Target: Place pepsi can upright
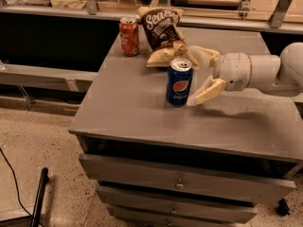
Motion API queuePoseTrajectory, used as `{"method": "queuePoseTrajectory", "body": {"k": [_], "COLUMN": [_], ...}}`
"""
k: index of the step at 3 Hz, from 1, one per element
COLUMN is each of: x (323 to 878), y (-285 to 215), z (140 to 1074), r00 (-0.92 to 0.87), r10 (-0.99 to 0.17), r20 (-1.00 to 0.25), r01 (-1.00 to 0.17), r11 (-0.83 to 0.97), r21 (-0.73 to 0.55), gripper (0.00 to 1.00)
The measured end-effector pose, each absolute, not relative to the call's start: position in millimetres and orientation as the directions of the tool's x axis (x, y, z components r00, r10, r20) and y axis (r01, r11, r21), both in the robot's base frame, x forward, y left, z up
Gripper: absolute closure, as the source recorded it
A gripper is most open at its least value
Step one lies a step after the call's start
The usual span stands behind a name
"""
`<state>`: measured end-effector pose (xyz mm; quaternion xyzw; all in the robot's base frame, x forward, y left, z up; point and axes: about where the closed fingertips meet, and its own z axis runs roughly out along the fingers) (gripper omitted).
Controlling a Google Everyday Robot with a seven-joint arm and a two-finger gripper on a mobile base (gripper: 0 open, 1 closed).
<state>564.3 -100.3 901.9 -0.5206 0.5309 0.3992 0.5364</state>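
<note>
We see the pepsi can point(179, 82) standing upright on the grey surface point(137, 115); our gripper point(197, 77) sits just beside it, fingers spread, holding nothing.

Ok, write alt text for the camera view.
A Pepsi can stands upright on a grey drawer cabinet, with the robot's open gripper just to its right. Behind it are a chip bag and an upright red soda can.
</note>
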Motion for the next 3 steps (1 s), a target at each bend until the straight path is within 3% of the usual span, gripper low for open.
{"method": "queuePoseTrajectory", "body": {"k": [2, 3], "x": [560, 561], "y": [-164, -166], "z": [937, 939], "r00": [0.183, 0.185], "r10": [-0.204, -0.206], "r20": [-0.962, -0.961], "r01": [-0.95, -0.949], "r11": [0.213, 0.217], "r21": [-0.226, -0.229], "gripper": [0.0, 0.0]}}
